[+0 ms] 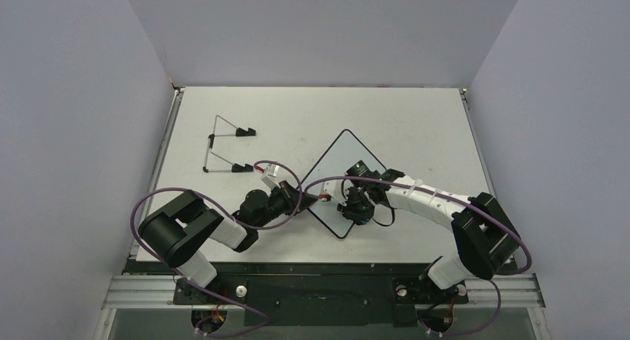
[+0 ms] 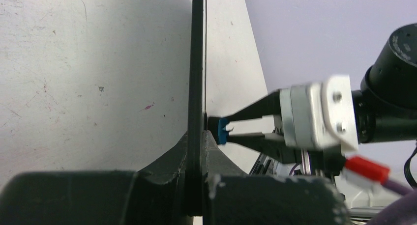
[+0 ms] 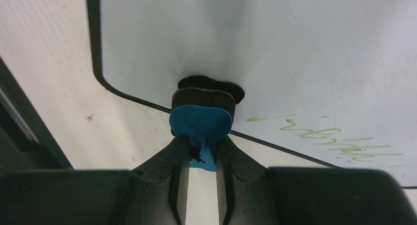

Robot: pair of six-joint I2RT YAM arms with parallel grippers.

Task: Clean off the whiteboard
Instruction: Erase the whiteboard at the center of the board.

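The right claw (image 3: 199,149) clenches a small blue-and-black eraser block (image 3: 200,121) against the glossy white, black-rimmed whiteboard (image 3: 295,48), whose edge the left claw (image 2: 196,144) pinches.

Robot lab cell, plain lilac walls (image 1: 74,95) around white table (image 1: 319,110), aluminium frame rails (image 1: 141,294)

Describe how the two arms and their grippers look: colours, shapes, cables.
Both the left arm and the right arm have bulky black joint housings joined by white links. A purple cable loops along each. The left gripper and right gripper have slim, tapered black fingers. Behind the right gripper sit a white plate with two screws and a red connector.
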